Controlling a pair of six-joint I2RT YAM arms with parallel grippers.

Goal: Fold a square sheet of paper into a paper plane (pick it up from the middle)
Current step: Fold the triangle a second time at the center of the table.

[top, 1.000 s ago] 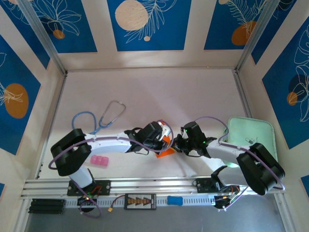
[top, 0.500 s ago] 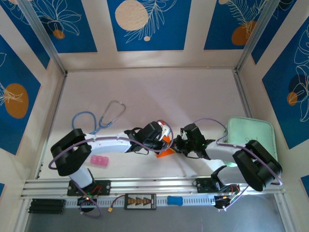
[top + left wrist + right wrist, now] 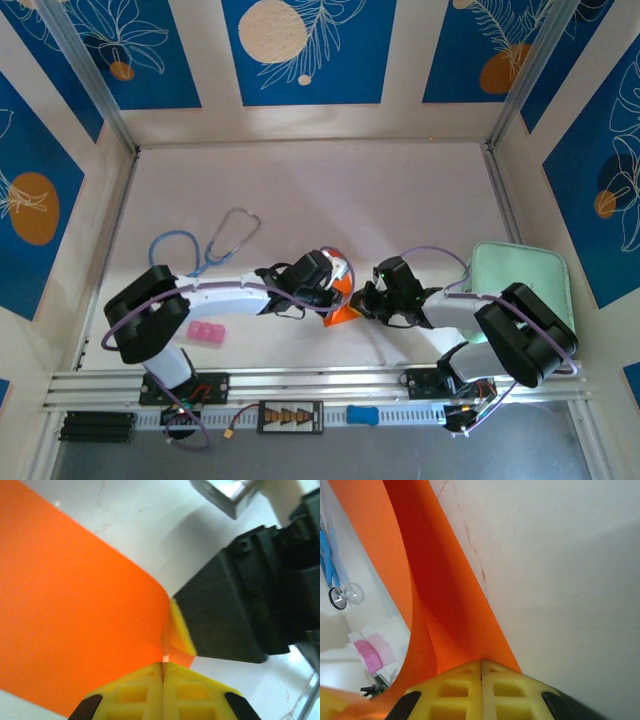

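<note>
The square sheet of paper (image 3: 342, 303) is bright orange and sits bent between the two grippers at the near middle of the table. My left gripper (image 3: 334, 292) is shut on one edge of it; in the left wrist view the sheet (image 3: 75, 620) curves into the closed yellow jaws (image 3: 163, 666). Facing it from the right, my right gripper (image 3: 364, 300) is shut on the opposite side. In the right wrist view the sheet (image 3: 440, 595) rises as a curled fold out of the closed jaws (image 3: 481, 664). The right gripper's black body (image 3: 240, 610) nearly touches the left fingers.
A blue stethoscope (image 3: 215, 245) lies at the left, and a small pink block (image 3: 207, 333) sits near the left arm's base. A pale green tray (image 3: 520, 275) stands at the right edge. Walls enclose the table on three sides.
The right gripper has come down a little. The orange sheet between them has bunched up and sunk slightly. Both grippers stay shut.
</note>
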